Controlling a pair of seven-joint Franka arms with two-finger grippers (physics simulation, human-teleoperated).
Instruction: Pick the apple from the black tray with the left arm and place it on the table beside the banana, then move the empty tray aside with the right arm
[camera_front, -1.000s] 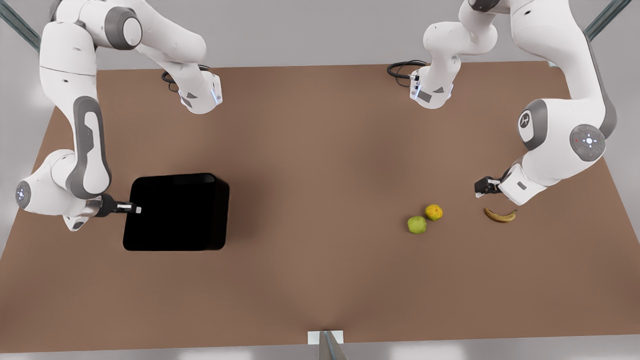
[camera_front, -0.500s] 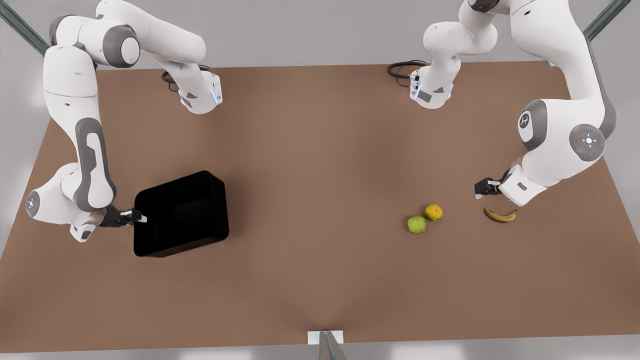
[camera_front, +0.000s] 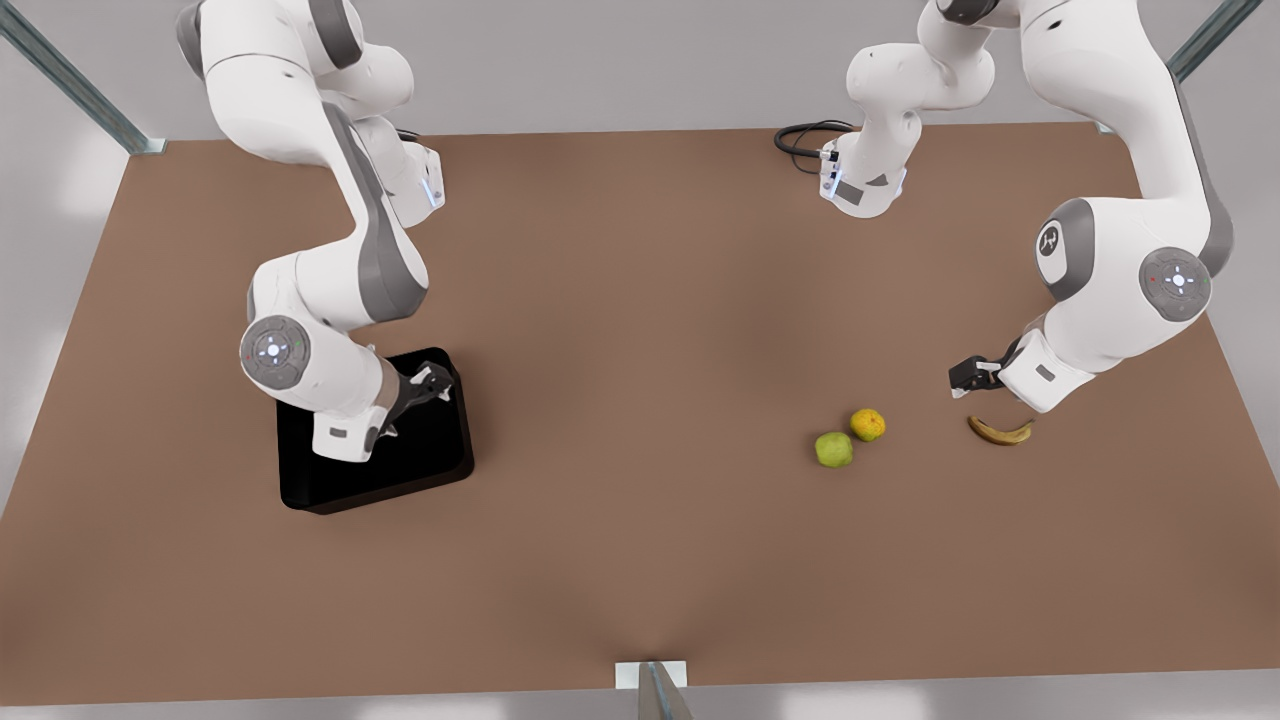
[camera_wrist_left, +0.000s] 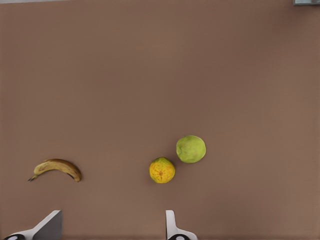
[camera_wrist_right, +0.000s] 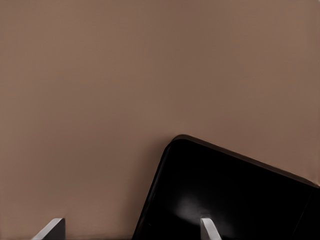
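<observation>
The apple (camera_front: 833, 449) (camera_wrist_left: 190, 149) lies on the table (camera_front: 640, 300), close beside the orange-yellow fruit (camera_front: 868, 424) (camera_wrist_left: 162, 170). The banana (camera_front: 1000, 431) (camera_wrist_left: 56, 167) lies further toward the front view's right. My left gripper (camera_front: 968, 375) (camera_wrist_left: 112, 227) hovers open just behind the banana, holding nothing. The black tray (camera_front: 440, 455) (camera_wrist_right: 225, 190) rests flat and empty at the front view's left. My right gripper (camera_front: 435, 385) (camera_wrist_right: 130, 230) hangs open above the tray's far corner, one fingertip (camera_wrist_right: 207, 227) over the tray and the other over the table.
Both arm bases (camera_front: 865, 185) stand at the table's far edge with a black cable (camera_front: 800, 135) beside one. A small metal bracket (camera_front: 652, 680) sits at the near edge. Bare brown tabletop stretches between the tray and the fruit.
My right gripper came off the tray's rim and swung over the tray toward the front view's right. The tray tilted, then settled flat, slightly shifted and turned. My left arm stayed still.
</observation>
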